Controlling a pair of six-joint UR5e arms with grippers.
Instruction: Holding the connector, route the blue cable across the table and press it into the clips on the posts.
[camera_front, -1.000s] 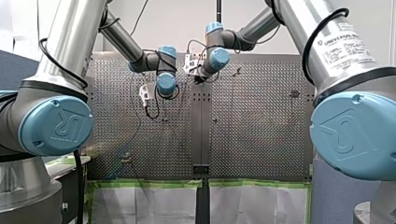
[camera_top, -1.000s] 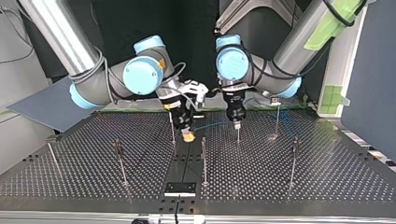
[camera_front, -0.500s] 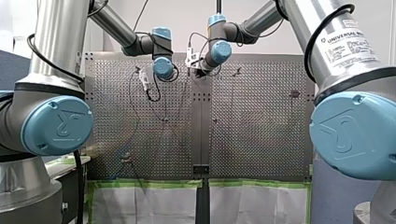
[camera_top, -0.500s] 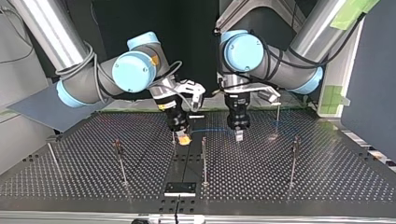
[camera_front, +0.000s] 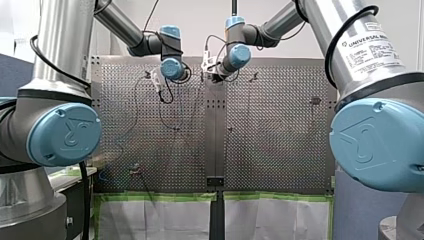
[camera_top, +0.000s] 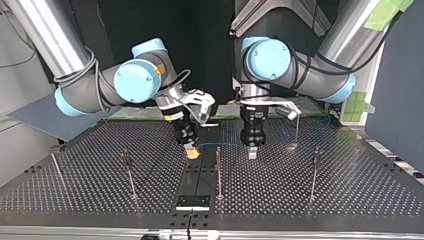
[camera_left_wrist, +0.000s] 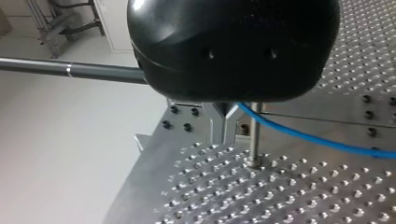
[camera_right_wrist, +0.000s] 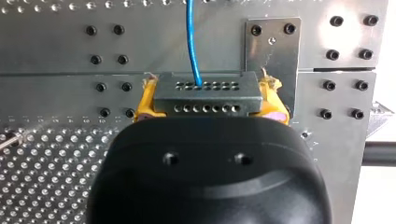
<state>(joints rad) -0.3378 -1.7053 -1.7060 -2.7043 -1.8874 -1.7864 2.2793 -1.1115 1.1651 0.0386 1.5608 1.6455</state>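
My right pincer (camera_right_wrist: 210, 99): yellow pads closed on the connector (camera_right_wrist: 208, 91), with the blue cable (camera_right_wrist: 191, 42) leaving it ahead. My left pincer (camera_left_wrist: 222, 125): metal fingers drawn together, apparently nipping the cable just beside a post (camera_left_wrist: 254, 140). Both are over the bench (camera_left_wrist: 280, 200), midway between its side edges and nearer the edge opposite the arms.

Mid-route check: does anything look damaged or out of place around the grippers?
On my right gripper, the yellow pads look frayed at the tips, either side of the connector. The blue cable leaves it straight; nothing else stands out.
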